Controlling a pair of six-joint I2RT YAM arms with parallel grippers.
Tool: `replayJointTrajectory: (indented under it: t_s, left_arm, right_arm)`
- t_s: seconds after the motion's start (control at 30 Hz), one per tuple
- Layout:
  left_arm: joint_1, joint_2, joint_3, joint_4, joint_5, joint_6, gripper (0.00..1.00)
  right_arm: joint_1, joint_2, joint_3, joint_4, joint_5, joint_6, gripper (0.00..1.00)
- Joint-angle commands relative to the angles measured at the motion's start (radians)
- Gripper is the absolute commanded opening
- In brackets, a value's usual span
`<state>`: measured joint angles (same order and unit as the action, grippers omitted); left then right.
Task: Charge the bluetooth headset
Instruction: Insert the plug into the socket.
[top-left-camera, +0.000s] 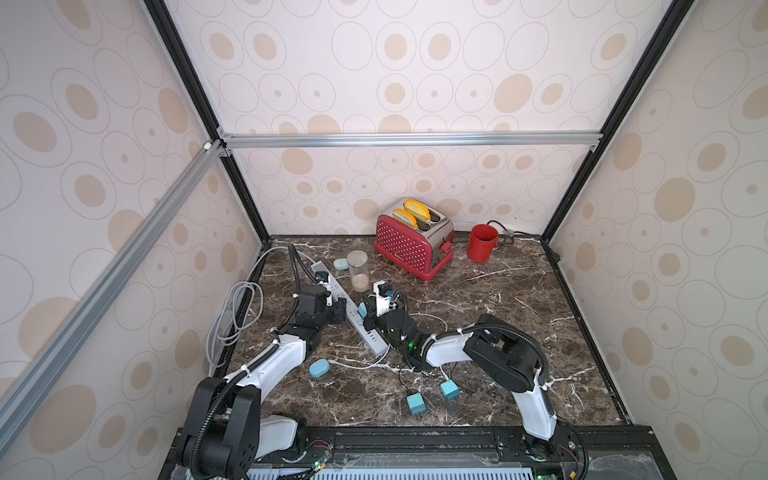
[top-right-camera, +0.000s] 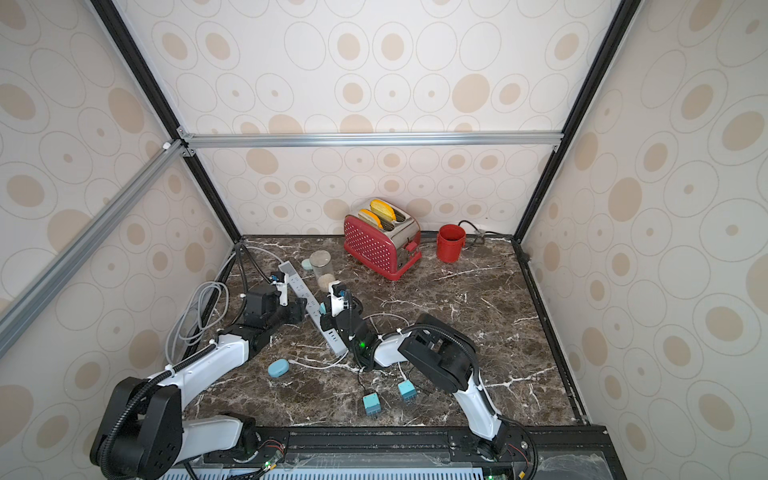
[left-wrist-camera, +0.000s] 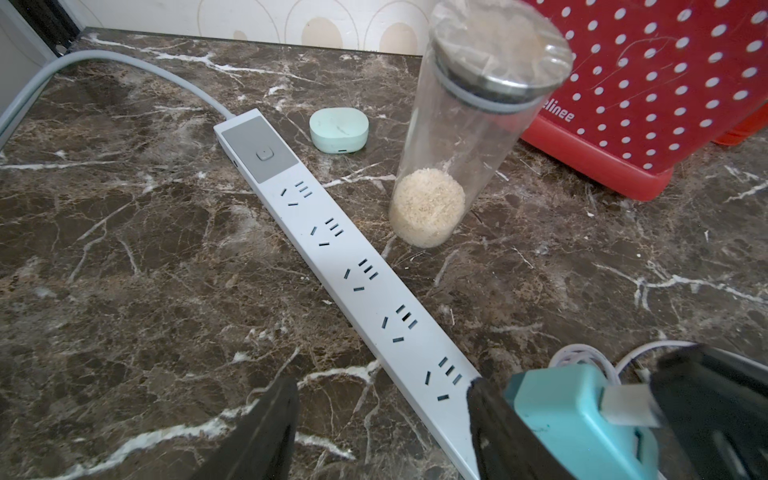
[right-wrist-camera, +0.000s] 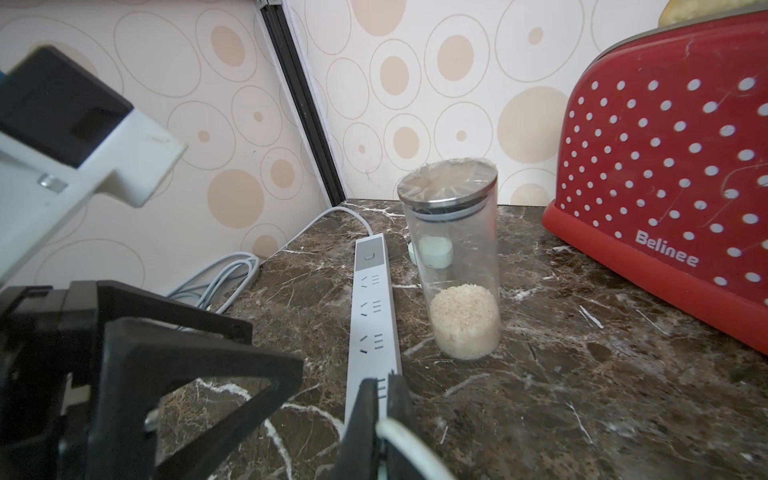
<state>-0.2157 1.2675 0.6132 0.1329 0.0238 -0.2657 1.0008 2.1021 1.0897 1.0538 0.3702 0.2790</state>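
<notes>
A white power strip (top-left-camera: 376, 345) (left-wrist-camera: 332, 249) (right-wrist-camera: 370, 311) lies slantwise on the marble top. A mint headset case (top-left-camera: 340, 264) (left-wrist-camera: 338, 129) rests by its far end. A blue case (top-left-camera: 319, 368) (top-right-camera: 278, 368) lies nearer the front, and a white cable (top-left-camera: 365, 366) runs from it toward the right arm. My left gripper (top-left-camera: 338, 309) (left-wrist-camera: 380, 384) is open, low over the strip's near part with nothing between its fingers. My right gripper (top-left-camera: 365, 309) (right-wrist-camera: 383, 379) is shut on the white cable's plug end. That plug sits in a teal charger block (left-wrist-camera: 573, 419) just above the strip.
A glass jar (top-left-camera: 358, 270) with rice stands right beside the strip. A red dotted toaster (top-left-camera: 411, 241) and a red cup (top-left-camera: 482, 243) are at the back. Two loose teal charger blocks (top-left-camera: 414, 405) (top-left-camera: 449, 390) lie near the front. Coiled grey cord (top-left-camera: 232, 316) hangs off the left edge.
</notes>
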Motion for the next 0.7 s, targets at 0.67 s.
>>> replayJointTrajectory:
  t_s: [0.67]
  left_arm:
    - [0.002, -0.008, 0.037, -0.001, 0.030, -0.020, 0.66]
  right_arm:
    - [0.016, 0.001, -0.028, -0.017, 0.016, 0.014, 0.00]
